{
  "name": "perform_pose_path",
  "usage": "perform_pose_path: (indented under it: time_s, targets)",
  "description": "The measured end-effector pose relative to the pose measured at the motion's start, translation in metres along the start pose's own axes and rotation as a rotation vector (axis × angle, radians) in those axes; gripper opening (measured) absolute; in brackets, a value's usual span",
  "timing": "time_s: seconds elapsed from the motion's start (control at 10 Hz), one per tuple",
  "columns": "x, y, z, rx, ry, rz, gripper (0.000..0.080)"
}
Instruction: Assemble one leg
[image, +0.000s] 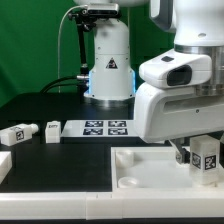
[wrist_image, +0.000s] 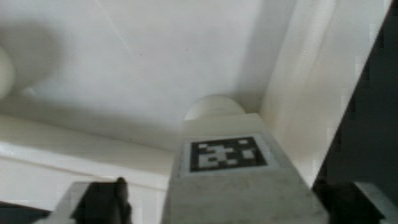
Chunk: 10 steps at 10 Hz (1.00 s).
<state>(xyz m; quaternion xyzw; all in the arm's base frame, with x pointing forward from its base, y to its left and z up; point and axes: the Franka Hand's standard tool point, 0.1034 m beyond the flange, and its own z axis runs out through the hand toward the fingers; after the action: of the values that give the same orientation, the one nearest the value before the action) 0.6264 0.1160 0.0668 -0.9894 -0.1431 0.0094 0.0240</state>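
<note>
At the exterior view's left, two spare legs (image: 18, 133) (image: 52, 129) lie on the black desk (image: 60, 165), well apart from the work. The marker board (image: 105, 127) lies just to their right. None of these is at risk now, though a wide swing of the arm could knock them.

Toward the near right lies the large white tray-like piece (image: 150, 172). It looks loose on the desk, so a sideways push from above could slide or turn it and shift the target corner.

At the far right, the tool (image: 200, 160) is closing on the leg (image: 207, 152), tag face outward, just above the right part of that piece. In the wrist view the leg runs out between the two fingers (wrist_image: 103, 200), and its rounded tip points into an inside corner of the white piece. Whether the tip touches the surface cannot be told.

The main danger is misalignment. If the tip comes down beside its seat, not in it, the leg may jam, tilt in the grip or ride up the corner wall. The fingers look to sit high on the leg's body, so a hard press or twist could let it slip or rotate between the fingers. Letting go before it is seated would probably topple it into the recess.
</note>
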Motion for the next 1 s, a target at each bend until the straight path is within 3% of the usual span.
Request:
perform_pose_path:
  time_s: [0.1,0.2,0.5,1.0]
  targets:
    - [-0.0001,0.0,0.0002,0.0,0.0,0.0,0.0376]
    - [-0.0002,0.0,0.0004,0.0,-0.001,0.001,0.0288]
    - [-0.0002,-0.0003,0.0006,0.002,-0.001,0.076,0.0288]
    - [-0.0002,-0.0036,0.0013,0.006,0.002,0.754,0.029]
